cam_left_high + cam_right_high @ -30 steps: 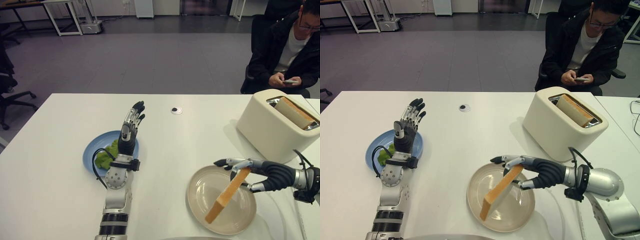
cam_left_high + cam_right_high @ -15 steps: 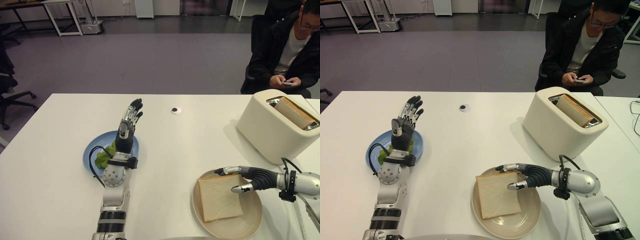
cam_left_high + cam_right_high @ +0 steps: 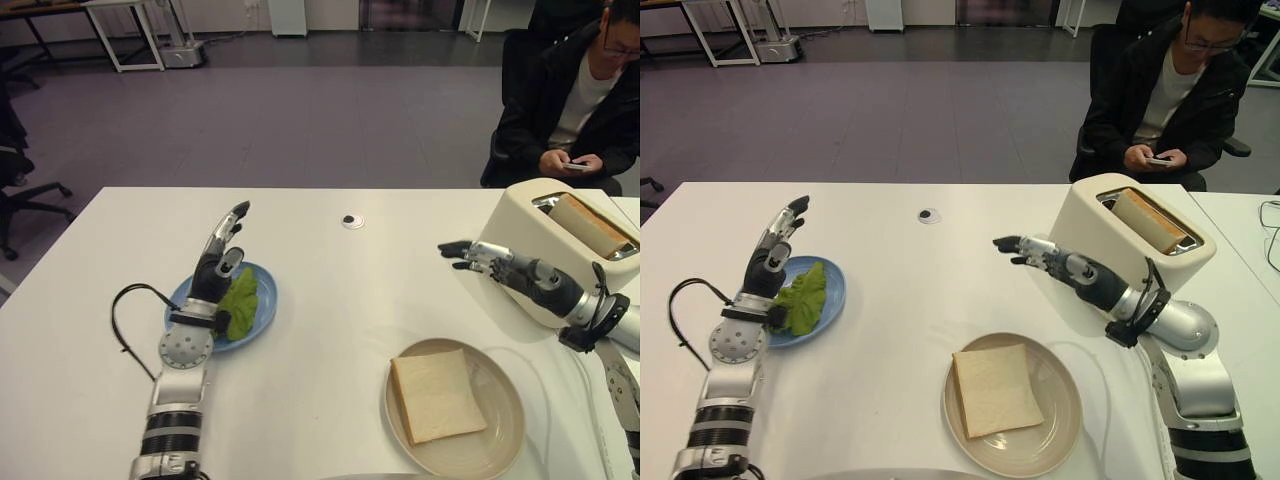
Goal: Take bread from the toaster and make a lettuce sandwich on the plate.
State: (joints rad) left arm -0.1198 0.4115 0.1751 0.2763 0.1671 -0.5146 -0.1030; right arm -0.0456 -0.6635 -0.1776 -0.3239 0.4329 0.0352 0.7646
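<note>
Green lettuce [image 3: 240, 297] lies on the blue plate [image 3: 262, 320], just beside the open, empty left hand [image 3: 218, 264]. It looks limp, light and easily torn, so pinch its edge gently. The right hand [image 3: 498, 264], spread and empty, hovers by the toaster [image 3: 515, 215]. One bread slice [image 3: 433, 395] lies flat on the tan plate [image 3: 505, 405].

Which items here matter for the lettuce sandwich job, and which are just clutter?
Job: toaster, upright slice in its slot, flat slice on the beige plate, lettuce on the blue plate.
Lying about: small round disc on the table.
</note>
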